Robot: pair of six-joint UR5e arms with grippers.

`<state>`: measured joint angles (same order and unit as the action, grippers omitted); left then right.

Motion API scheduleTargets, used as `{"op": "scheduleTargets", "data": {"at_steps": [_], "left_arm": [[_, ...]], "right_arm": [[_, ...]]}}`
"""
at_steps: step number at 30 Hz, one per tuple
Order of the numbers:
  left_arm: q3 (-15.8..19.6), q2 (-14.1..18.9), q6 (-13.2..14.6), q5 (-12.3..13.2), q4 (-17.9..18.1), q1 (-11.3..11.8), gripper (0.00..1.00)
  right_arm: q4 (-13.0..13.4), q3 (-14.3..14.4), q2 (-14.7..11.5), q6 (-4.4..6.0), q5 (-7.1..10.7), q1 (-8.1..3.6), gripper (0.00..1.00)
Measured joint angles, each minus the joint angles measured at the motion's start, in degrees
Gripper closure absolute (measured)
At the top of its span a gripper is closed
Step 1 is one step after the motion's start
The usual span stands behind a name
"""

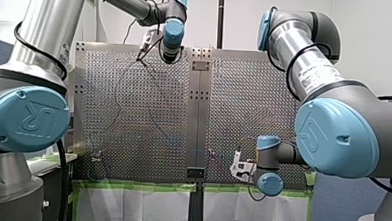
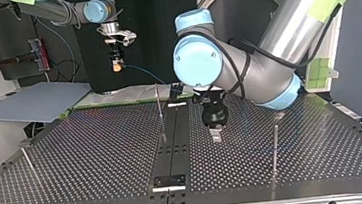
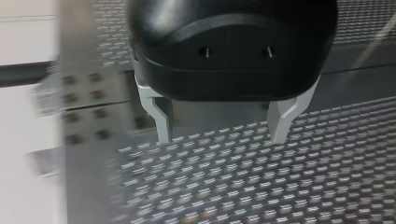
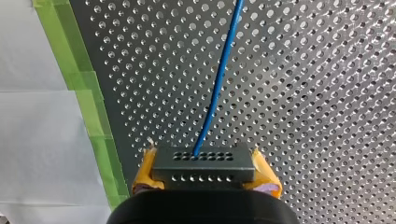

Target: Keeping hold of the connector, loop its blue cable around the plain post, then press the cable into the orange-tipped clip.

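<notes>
ur-logo cap [image 1: 26,118], connector [image 4: 203,162] in right hand [image 4: 205,176]

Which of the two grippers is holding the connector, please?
My right gripper: its yellow pads clamp the black connector with the blue cable, whereas my left gripper is open and empty.

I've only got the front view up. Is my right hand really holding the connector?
Observer: Yes. In the right wrist view the connector, black with rows of holes, sits clamped between the right hand's yellow pads.
Operator: Where does the cable go?
Observer: The blue cable leaves the connector's face and runs ahead over the perforated table.
Operator: Is the left hand holding anything?
Observer: No. The left wrist view shows the left hand's metal fingers apart, with nothing between them.
</notes>
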<state>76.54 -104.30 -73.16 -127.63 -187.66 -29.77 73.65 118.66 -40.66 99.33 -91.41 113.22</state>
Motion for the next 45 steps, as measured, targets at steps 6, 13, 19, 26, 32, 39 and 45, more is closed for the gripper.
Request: {"op": "scheduleTargets", "data": {"at_steps": [6, 13, 19, 26, 32, 39, 45], "left_arm": [[2.0, -3.3, 3.3, -3.3, 0.1, 0.3, 0.00], [2.9, -5.3, 5.5, -6.7, 0.2, 1.6, 0.00], [3.1, -5.5, 8.3, -7.9, 2.0, 1.8, 0.00], [3.1, -5.5, 12.3, -7.1, 5.9, 2.0, 0.00], [3.2, -5.6, 13.1, -6.1, 6.9, 2.7, 0.00], [3.2, -5.6, 11.0, -2.2, 5.9, 3.4, 0.00], [3.5, -5.6, 9.9, 1.3, 5.5, 4.6, 0.00]], "right_arm": [[-0.1, 0.0, 0.0, 0.01, 0.01, 0.07, 0.98], [-0.3, 0.0, 0.0, 0.00, 0.00, 0.18, 0.98], [-0.5, 0.0, 0.0, 0.00, 0.00, 0.27, 0.98], [-0.5, 0.0, 0.0, 0.00, -0.02, 0.36, 0.98], [-0.5, 0.0, 0.0, 0.00, 0.00, 0.48, 0.98], [-0.7, 0.0, 0.0, 0.00, -0.01, 0.61, 0.98], [-0.7, 0.0, 0.0, 0.00, -0.04, 0.86, 0.98]]}}
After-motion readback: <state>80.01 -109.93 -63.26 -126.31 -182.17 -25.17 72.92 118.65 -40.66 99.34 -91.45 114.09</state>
